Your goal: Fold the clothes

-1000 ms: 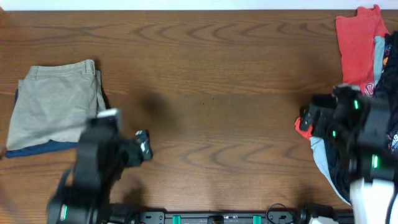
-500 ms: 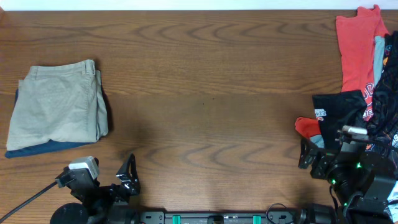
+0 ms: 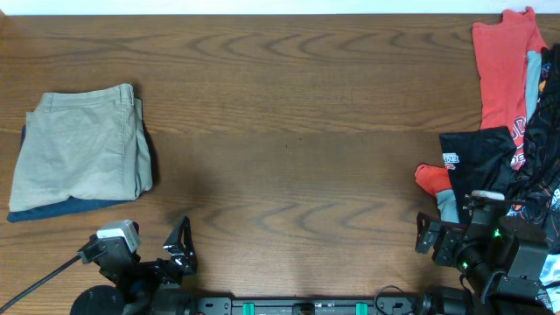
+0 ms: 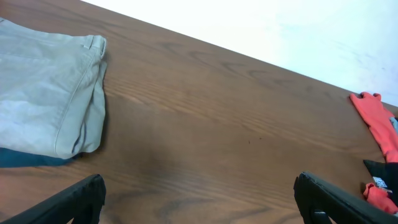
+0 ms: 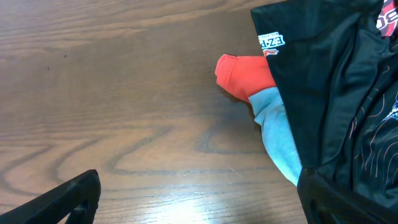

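The khaki shorts (image 3: 83, 149) lie folded into a compact rectangle at the table's left, on top of navy-blue shorts (image 3: 61, 208). They also show at the upper left of the left wrist view (image 4: 43, 87). My left gripper (image 3: 149, 247) is open and empty at the front edge, well below and to the right of the shorts; in its wrist view (image 4: 199, 202) only bare wood lies between the fingers. My right gripper (image 3: 451, 232) is open and empty at the front right, and its wrist view (image 5: 199, 196) shows bare wood between the fingers.
A heap of clothes lies at the right: a black printed jersey (image 3: 477, 157), a red garment (image 3: 503, 61), and a red and light-blue piece (image 3: 435, 179). The jersey (image 5: 329, 81) lies close to my right finger. The navy shorts' edge (image 4: 25, 158) peeks out under the khaki.
Both arms have drawn back from over the table to the front edge. The right arm has uncovered the black jersey. The khaki shorts have not moved.
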You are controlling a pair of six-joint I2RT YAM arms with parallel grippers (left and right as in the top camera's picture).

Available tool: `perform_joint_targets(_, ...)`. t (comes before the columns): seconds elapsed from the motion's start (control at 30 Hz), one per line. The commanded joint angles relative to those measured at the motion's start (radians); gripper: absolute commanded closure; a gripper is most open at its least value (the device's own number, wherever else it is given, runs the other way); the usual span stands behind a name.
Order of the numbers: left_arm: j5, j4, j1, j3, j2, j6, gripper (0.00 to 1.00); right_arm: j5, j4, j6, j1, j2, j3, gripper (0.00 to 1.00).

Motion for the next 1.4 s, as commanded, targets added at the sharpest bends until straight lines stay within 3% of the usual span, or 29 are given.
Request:
perform_joint_targets(0.0, -0.011, -0.003, -0.003, -0.006, -0.003, -0.002, 0.02, 0.006, 0.001, 0.008, 0.01, -0.031, -0.007, 0.01)
perform_joint_targets(0.17, -0.011, -0.003, -0.003, -0.006, -0.003, -0.002, 0.02, 0.002, 0.108, 0.007, 0.024, -0.112, -0.045, 0.01)
perform_joint_targets(0.53, -0.011, -0.003, -0.003, -0.006, -0.003, -0.002, 0.02, -0.014, 0.799, 0.004, 0.104, -0.425, -0.45, 0.01)
perform_joint_targets(0.77, -0.011, -0.003, -0.003, -0.006, -0.003, -0.002, 0.02, -0.017, 1.115, -0.097, 0.106, -0.426, -0.66, 0.01)
perform_joint_targets(0.87, -0.011, -0.003, -0.003, -0.006, -0.003, -0.002, 0.02, 0.0, 1.107, -0.112, 0.106, -0.426, -0.725, 0.01)
perform_joint_targets(1.37, -0.011, -0.003, -0.003, -0.006, -0.003, -0.002, 0.02, 0.024, 1.063, -0.111, 0.108, -0.426, -0.724, 0.01)
